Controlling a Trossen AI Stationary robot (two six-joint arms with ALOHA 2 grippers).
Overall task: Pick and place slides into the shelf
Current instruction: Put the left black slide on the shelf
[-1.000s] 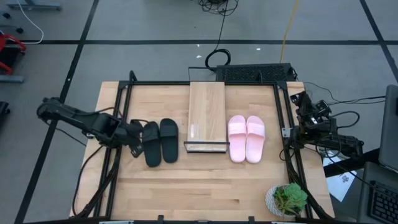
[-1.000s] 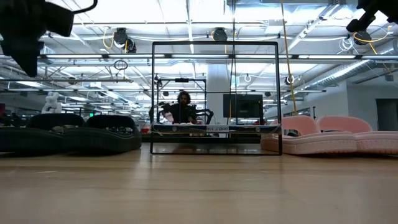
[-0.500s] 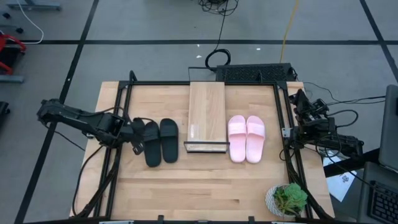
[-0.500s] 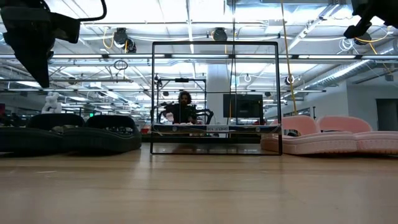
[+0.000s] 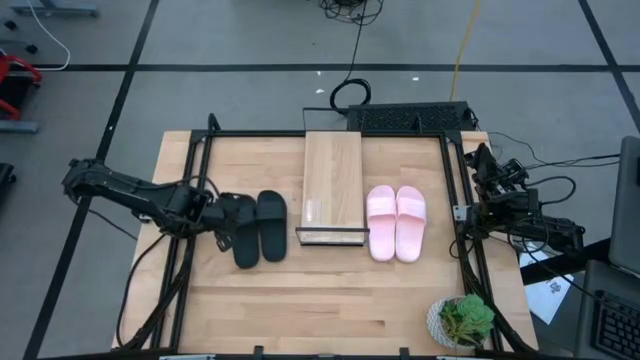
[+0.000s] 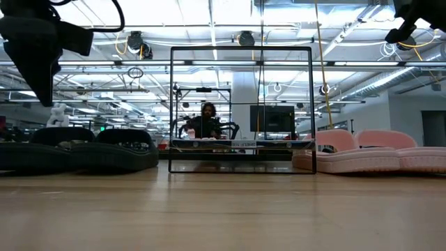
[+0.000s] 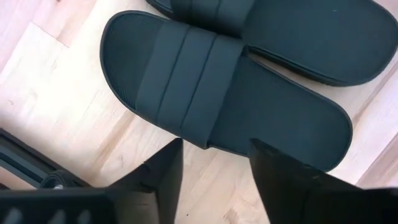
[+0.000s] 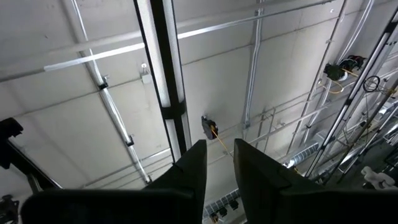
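Wood tabletop (image 5: pixel 330 300), left gripper (image 7: pixel 214 163) jaws apart just above outer black slide (image 7: pixel 224 99).

Shelf (image 5: pixel 332 187): we find it on the table (image 5: pixel 330 300), mid-width, running from the far edge toward the middle
Left of shelf: two slides (image 5: pixel 258 228) side by side, touching
Right of shelf: two more slides (image 5: pixel 396 222), side by side, just beside it
Left gripper (image 5: pixel 222 217): at the outer left slide
Right gripper (image 5: pixel 482 160): off the table's right edge
Plant (image 5: pixel 462 321): near right corner
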